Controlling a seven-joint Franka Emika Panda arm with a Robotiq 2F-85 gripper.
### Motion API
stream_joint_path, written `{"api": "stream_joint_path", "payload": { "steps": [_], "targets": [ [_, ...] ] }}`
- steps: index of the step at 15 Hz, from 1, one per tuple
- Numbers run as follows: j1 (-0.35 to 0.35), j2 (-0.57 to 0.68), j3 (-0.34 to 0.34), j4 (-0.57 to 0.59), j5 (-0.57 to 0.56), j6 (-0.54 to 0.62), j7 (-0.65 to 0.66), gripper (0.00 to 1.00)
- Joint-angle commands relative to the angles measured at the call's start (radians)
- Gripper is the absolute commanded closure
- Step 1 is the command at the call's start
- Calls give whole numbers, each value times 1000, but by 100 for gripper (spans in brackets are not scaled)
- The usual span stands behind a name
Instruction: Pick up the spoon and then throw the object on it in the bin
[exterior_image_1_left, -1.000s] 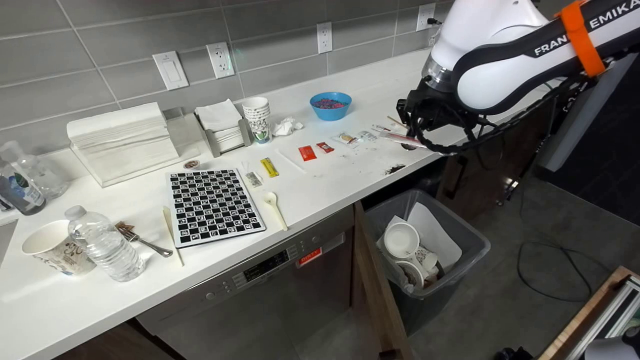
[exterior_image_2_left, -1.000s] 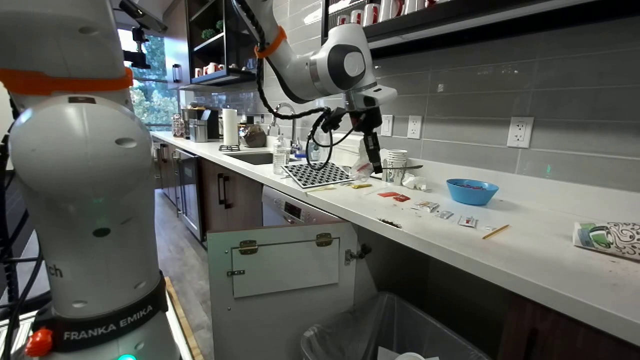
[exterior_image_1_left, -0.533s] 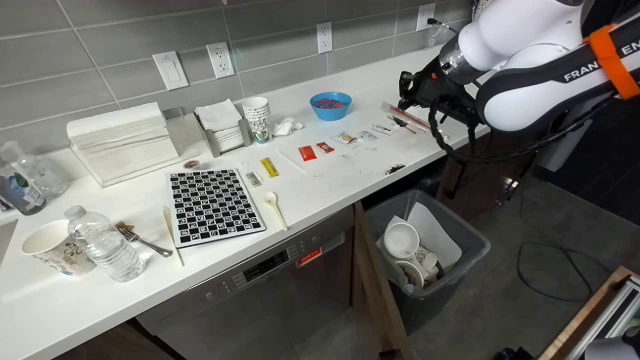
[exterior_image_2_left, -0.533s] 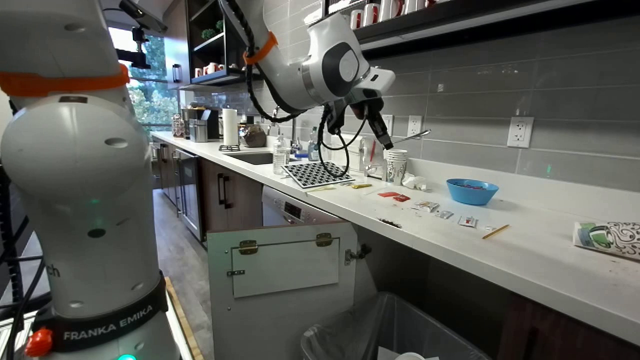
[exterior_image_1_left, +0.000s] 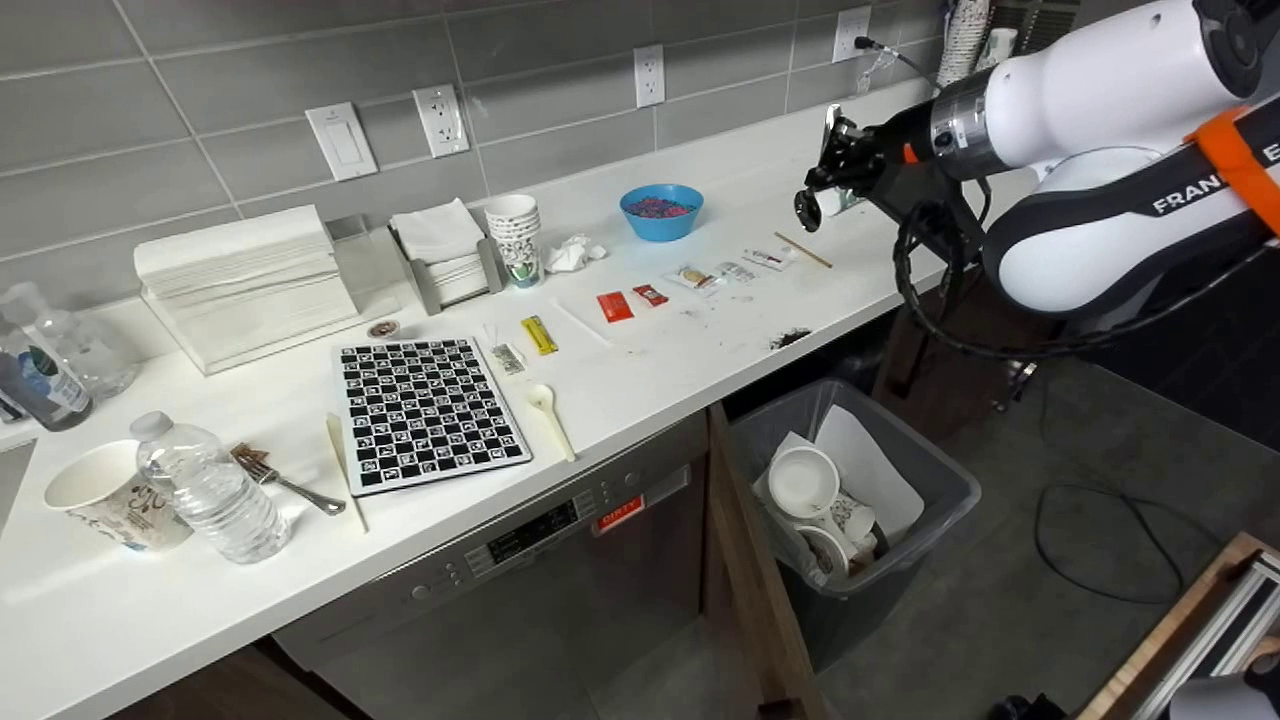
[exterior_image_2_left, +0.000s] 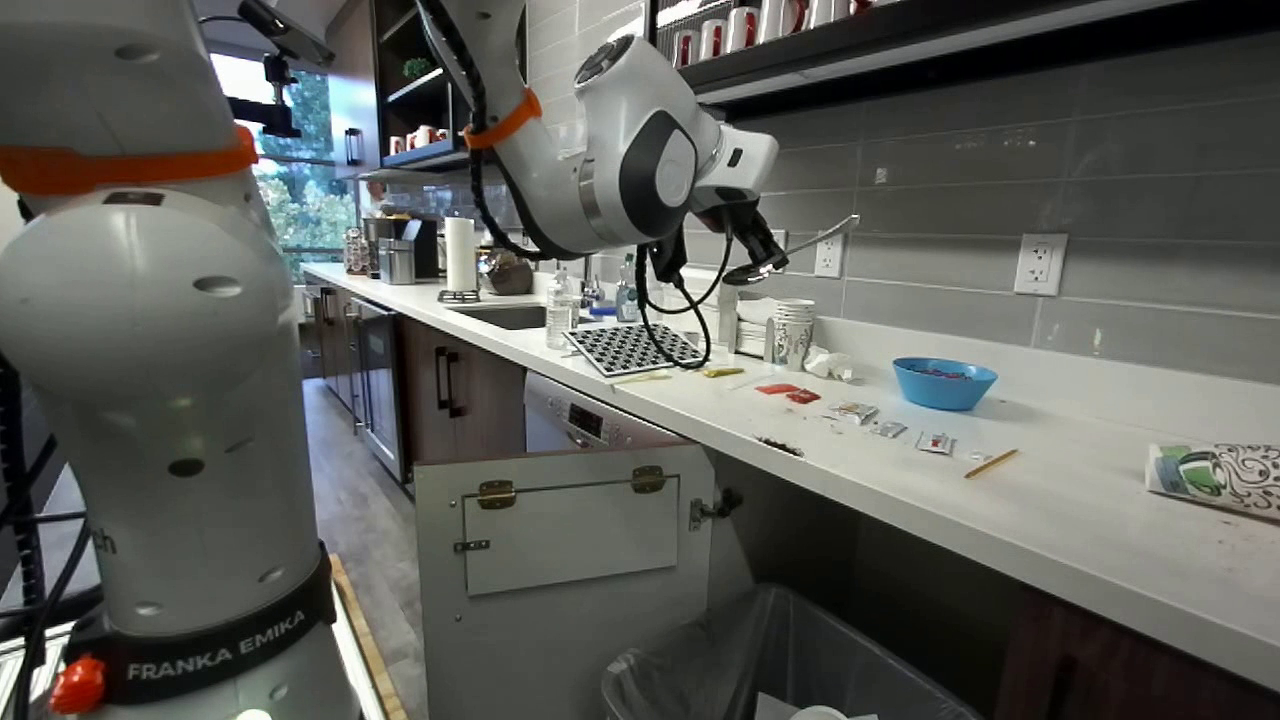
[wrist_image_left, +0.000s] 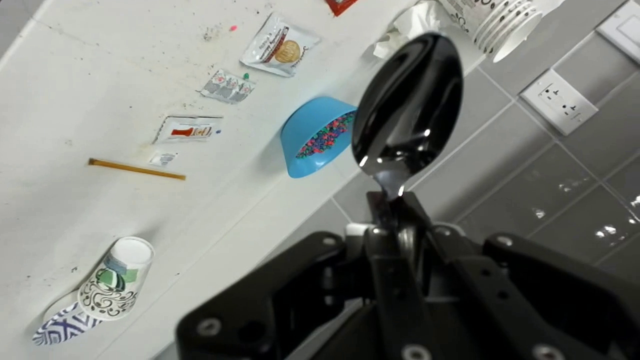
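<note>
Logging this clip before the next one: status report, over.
Black jointed fingers closed on the slender grey metal spoon, held in midair. Spoon's visible face bare. Square grey plastic-lined bin: no lid, nothing seen covering its mouth.

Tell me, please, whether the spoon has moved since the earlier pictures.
Yes; in an exterior view, the spoon has risen from level with the cup stack to higher than its rim.

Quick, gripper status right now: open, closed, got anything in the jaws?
Gripper: closed, holding the metal spoon.
</note>
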Motion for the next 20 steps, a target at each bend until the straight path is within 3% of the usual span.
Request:
{"api": "stream_joint_path", "payload": {
  "steps": [1, 5, 12, 16, 20],
  "targets": [
    [-8, -16, 10, -46, 12, 71, -8, 98],
    [-4, -23, 3, -68, 4, 100, -4, 98],
    [46, -101, -65, -80, -75, -86, 51, 98],
    [179, -155, -191, -48, -126, -271, 26, 98],
    [377, -214, -359, 8, -68, -486, -89, 98]
  ]
}}
